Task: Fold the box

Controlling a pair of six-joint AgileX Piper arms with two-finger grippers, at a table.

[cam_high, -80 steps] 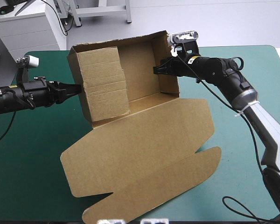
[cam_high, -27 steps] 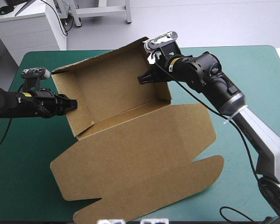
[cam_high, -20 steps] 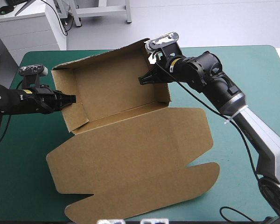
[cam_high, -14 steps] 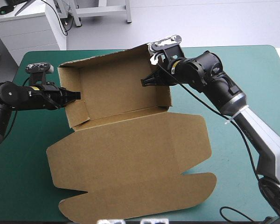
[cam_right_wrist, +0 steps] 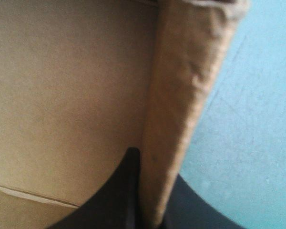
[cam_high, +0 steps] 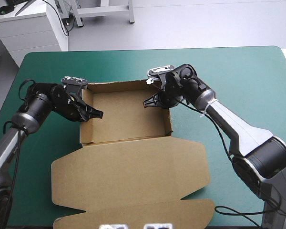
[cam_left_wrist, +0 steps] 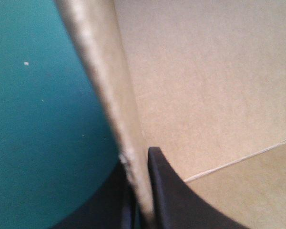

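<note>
Starting nearest: the box (cam_high: 128, 114) is held above mid-table as an open tray, its lid (cam_high: 133, 171) reaching over the teal-green cover toward the near edge. The lid's outermost flap is cut off at the high view's near border, so you can't see its full outline.

Beyond the lid the tray has its walls up. You have the left jaws clenched on the left wall (cam_left_wrist: 105, 95), about midway along it. In the left wrist view one black finger (cam_left_wrist: 171, 200) is inside the tray; the other is mostly hidden behind the board on the cover side.

You have the right jaws clenched on the right wall (cam_right_wrist: 186, 95), about midway along it. One finger (cam_right_wrist: 119, 195) is inside, the other only a dark sliver outside.

From above, the wrists partly mask both grips, so trust the wrist views. The right wall's top edge looks creased, but it's too blurred to say more.
</note>
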